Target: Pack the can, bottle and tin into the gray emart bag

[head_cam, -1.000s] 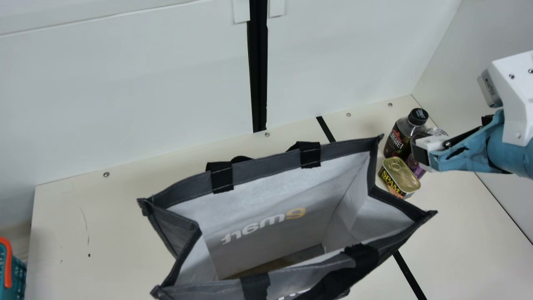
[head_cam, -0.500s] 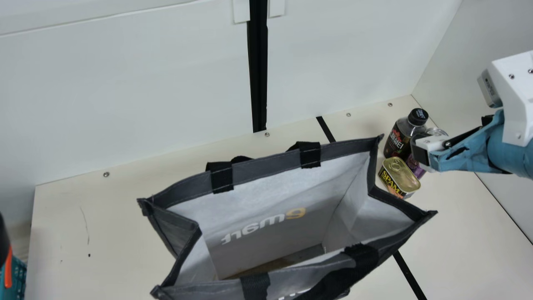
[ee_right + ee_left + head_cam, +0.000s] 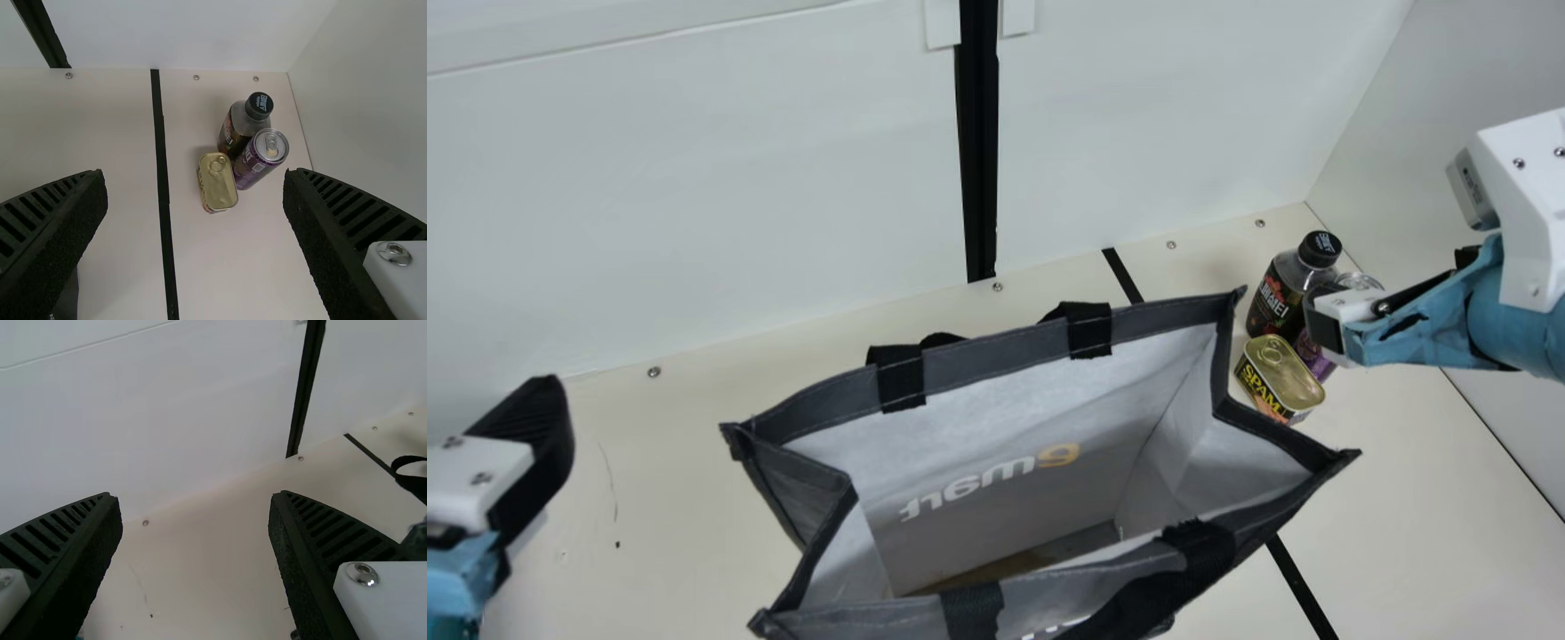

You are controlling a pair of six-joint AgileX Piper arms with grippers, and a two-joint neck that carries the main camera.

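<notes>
1. Tin (image 3: 1283,373) (yellow lettering), bottle (image 3: 1276,300) (red/white label), purple printed can (image 3: 248,167): bunched ahead of right gripper (image 3: 1327,327), spread wide, empty.
2. Gray bag (image 3: 996,356), printed, sits between grippers; left gripper (image 3: 529,453) wide too, nothing held.

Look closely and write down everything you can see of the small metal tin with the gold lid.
The small, round-cornered gold metal tin stands upright on the cream table, its shiny lid on and facing up. A ring pull lies at the end nearest the dark, black-capped plastic bottle. The dark side label has yellow lettering. The purple metal can is close beside it; contact with either neighbor is uncertain. Nothing grips it.
</notes>
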